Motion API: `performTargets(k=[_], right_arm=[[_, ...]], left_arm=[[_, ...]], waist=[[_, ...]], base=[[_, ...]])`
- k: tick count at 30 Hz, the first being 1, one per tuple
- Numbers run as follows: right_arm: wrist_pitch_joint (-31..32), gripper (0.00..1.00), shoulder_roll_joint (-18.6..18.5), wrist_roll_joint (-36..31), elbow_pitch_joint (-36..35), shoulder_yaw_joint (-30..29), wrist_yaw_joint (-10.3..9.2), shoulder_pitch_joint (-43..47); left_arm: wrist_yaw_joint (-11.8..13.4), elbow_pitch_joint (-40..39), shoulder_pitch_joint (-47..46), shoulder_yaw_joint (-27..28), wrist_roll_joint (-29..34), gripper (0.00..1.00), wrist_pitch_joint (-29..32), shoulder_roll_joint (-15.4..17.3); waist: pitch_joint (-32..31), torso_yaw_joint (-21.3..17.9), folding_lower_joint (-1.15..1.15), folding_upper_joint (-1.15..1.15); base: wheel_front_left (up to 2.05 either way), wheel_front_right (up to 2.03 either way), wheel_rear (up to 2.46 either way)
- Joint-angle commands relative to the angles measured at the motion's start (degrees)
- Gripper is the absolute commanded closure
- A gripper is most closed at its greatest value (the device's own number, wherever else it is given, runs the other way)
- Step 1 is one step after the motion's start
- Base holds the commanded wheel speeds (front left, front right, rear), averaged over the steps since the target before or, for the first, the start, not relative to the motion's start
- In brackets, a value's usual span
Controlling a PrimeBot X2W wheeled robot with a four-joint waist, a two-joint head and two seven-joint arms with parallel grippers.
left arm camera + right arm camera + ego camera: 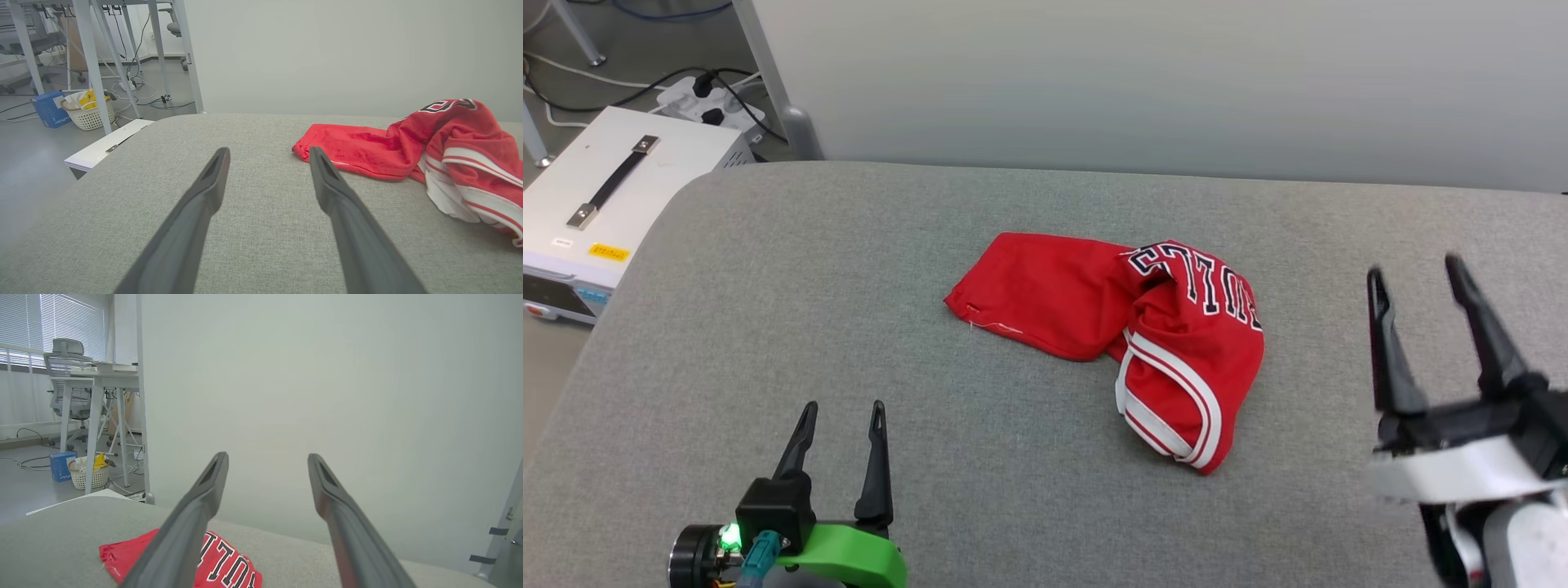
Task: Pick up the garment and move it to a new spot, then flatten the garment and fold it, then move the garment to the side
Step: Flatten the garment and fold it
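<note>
Garment: red jersey with black lettering and red-white striped trim, crumpled at the middle of the grey counter, touched by neither tool.
Left tool: held over the counter's near left part, fingers spread apart, nothing gripped.
Right tool: held over the counter's near right part, fingers spread apart, nothing gripped.
White case: seen off the counter's far left corner.

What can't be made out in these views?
- Head view: the garment is bunched; its lettering folds under itself.
- Right wrist view: the garment is cut by the bottom edge, partly behind a finger of the right pincer.
- Left wrist view: the garment runs off the right edge.
- Head view: yellow label on the white case too small to read.
</note>
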Motion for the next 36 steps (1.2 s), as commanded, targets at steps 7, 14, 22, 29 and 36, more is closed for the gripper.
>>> performTargets(k=[7,14,22,29,36], right_arm=[[-0.26,0.00,-11.31,5.36,4.32,10.24,-0.05,-9.34],[7.97,0.00,-23.99,14.75,7.12,24.53,-0.05,-15.27],[29.35,0.00,-35.08,26.37,3.63,40.70,-0.05,-22.21],[40.65,0.00,-38.19,30.03,3.97,52.75,-0.05,-29.42],[42.99,0.00,-36.60,31.87,11.06,62.08,-0.05,-35.26]], left_arm=[[-0.48,-0.03,-1.69,0.10,0.67,0.00,-0.33,-0.49],[-0.20,-0.24,-2.19,0.19,0.30,0.00,-0.33,-0.60],[-0.19,-0.69,-5.01,-0.38,0.02,0.00,-0.33,-0.66],[0.45,-0.54,-7.51,-2.04,-1.51,0.00,-0.33,-0.68],[1.31,-0.26,-9.64,-3.39,-2.86,0.00,-0.33,-0.68]], waist=[[1.92,0.99,0.00,0.00],[3.88,1.11,0.00,0.00],[7.97,2.01,0.00,0.00],[12.16,4.08,0.00,0.00],[15.69,6.30,0.00,0.00]], base=[[0.00,0.00,0.00],[0.00,0.00,0.00],[0.00,0.00,0.00],[0.00,0.00,0.00],[0.00,0.00,0.00]])
